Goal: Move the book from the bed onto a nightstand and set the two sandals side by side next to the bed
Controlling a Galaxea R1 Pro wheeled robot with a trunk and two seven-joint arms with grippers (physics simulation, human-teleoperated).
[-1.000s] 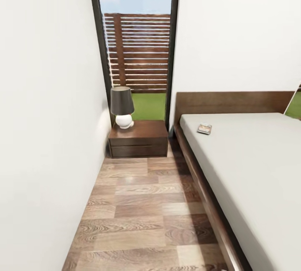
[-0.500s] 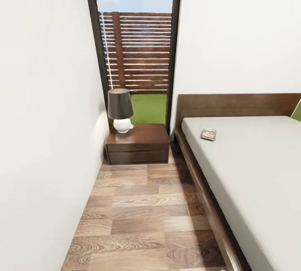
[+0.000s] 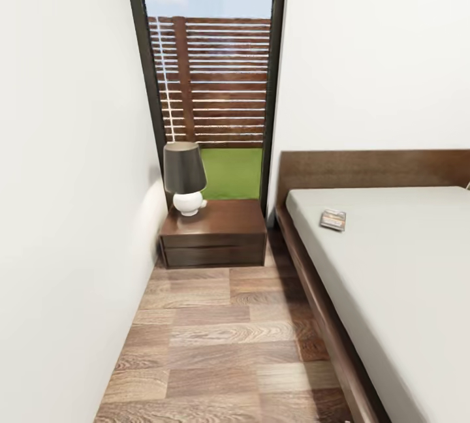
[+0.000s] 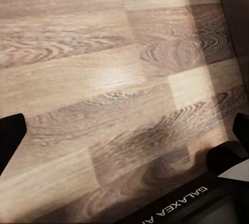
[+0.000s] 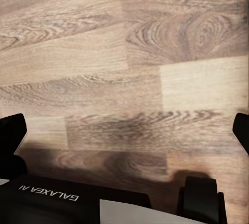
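The book [image 3: 333, 219], small with a dark cover and a light band, lies flat on the off-white mattress of the bed [image 3: 398, 266] near its headboard and left edge. The dark brown nightstand [image 3: 214, 232] stands against the window wall, left of the bed, with a black-shaded lamp [image 3: 184, 177] on its top. The two sandals are out of view. My left gripper [image 4: 124, 130] hangs open over bare wood floor, its black fingertips far apart. In the right wrist view, my right gripper [image 5: 124, 128] is likewise open above the planks, holding nothing.
A narrow aisle of wood-plank floor [image 3: 228, 338] runs between the white wall [image 3: 65, 214] on the left and the bed's dark frame [image 3: 320, 318]. A tall dark-framed window [image 3: 209, 83] rises behind the nightstand. The robot's black base [image 4: 176, 211] shows low in both wrist views.
The head camera has come forward along the aisle, so the nightstand, lamp and book look larger and lower. None of these things has moved itself.
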